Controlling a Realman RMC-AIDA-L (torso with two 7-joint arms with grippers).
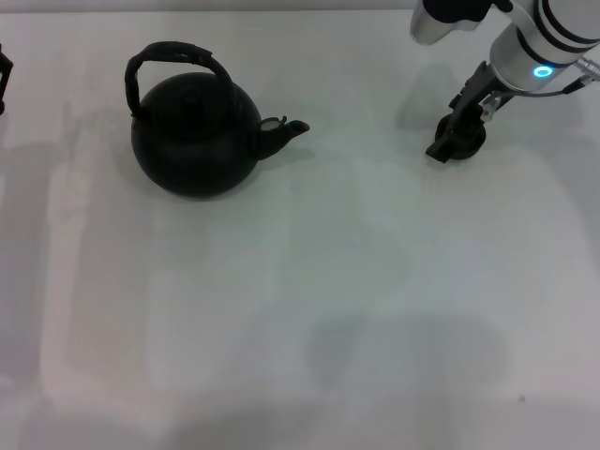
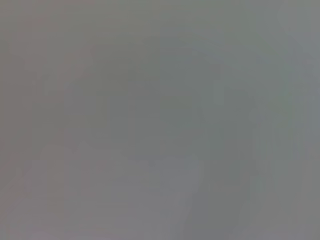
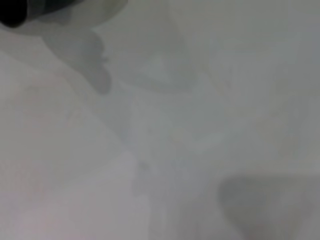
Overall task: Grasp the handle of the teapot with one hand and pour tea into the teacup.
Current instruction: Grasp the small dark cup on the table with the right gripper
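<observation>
While the teapot [image 1: 194, 136] is sitting upright at the table's [image 1: 375, 309] left rear, handle [image 1: 173, 58] arched overhead and spout pointing right, the right gripper [image 1: 457, 138] is resting far right around the teacup [image 1: 466, 144], jaws open; left gripper [image 1: 4, 80] is parked at the left edge.

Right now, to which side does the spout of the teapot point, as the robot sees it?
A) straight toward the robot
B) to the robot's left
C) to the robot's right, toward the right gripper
C: in the head view the spout sticks out from the teapot to the robot's right, toward the right gripper down at the teacup.
</observation>
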